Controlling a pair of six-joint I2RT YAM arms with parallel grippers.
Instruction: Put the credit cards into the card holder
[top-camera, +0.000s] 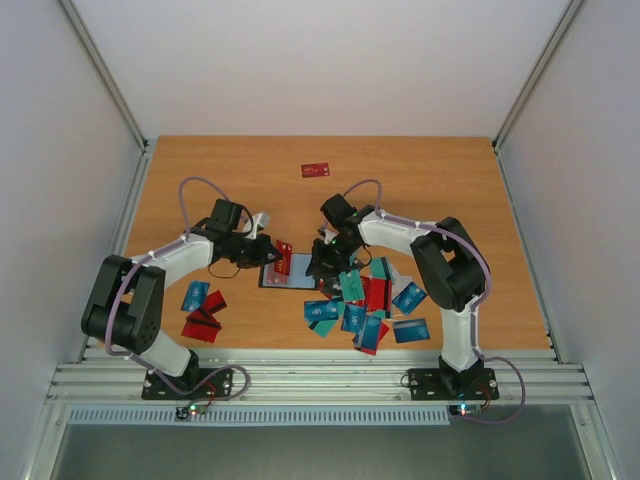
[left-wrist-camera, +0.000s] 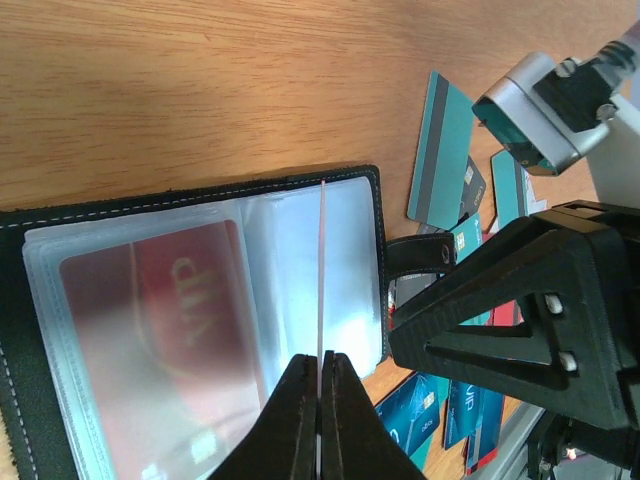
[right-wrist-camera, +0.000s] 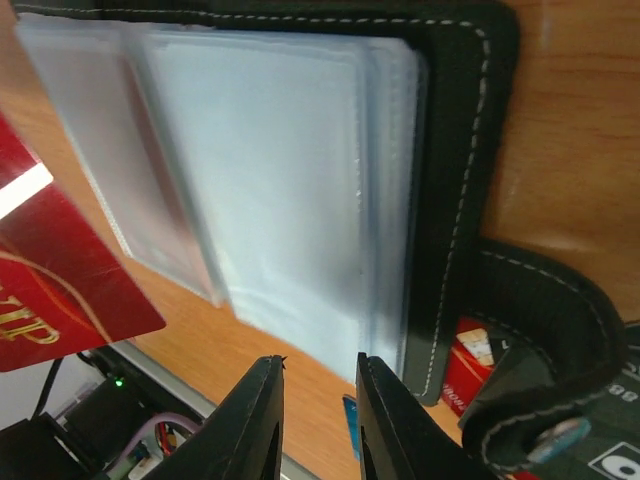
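Note:
The black card holder (top-camera: 272, 278) lies open mid-table, its clear sleeves facing up; one sleeve holds a red card (left-wrist-camera: 150, 320). My left gripper (top-camera: 275, 252) is shut on a red credit card (top-camera: 284, 258), which stands upright on edge over the sleeves. The left wrist view shows that card as a thin line (left-wrist-camera: 322, 260) rising from the gripper (left-wrist-camera: 320, 358). My right gripper (top-camera: 322, 262) is open at the holder's right edge. In the right wrist view it (right-wrist-camera: 318, 362) hovers over the sleeves (right-wrist-camera: 280, 170), beside the black border (right-wrist-camera: 455, 150), with the held card (right-wrist-camera: 50, 290) at left.
Several teal, blue and red cards (top-camera: 365, 305) are piled right of the holder, near the right arm's base. A few more cards (top-camera: 200, 312) lie front left. One red card (top-camera: 316, 170) lies alone at the back. The holder's snap tab (right-wrist-camera: 540, 420) sticks out sideways.

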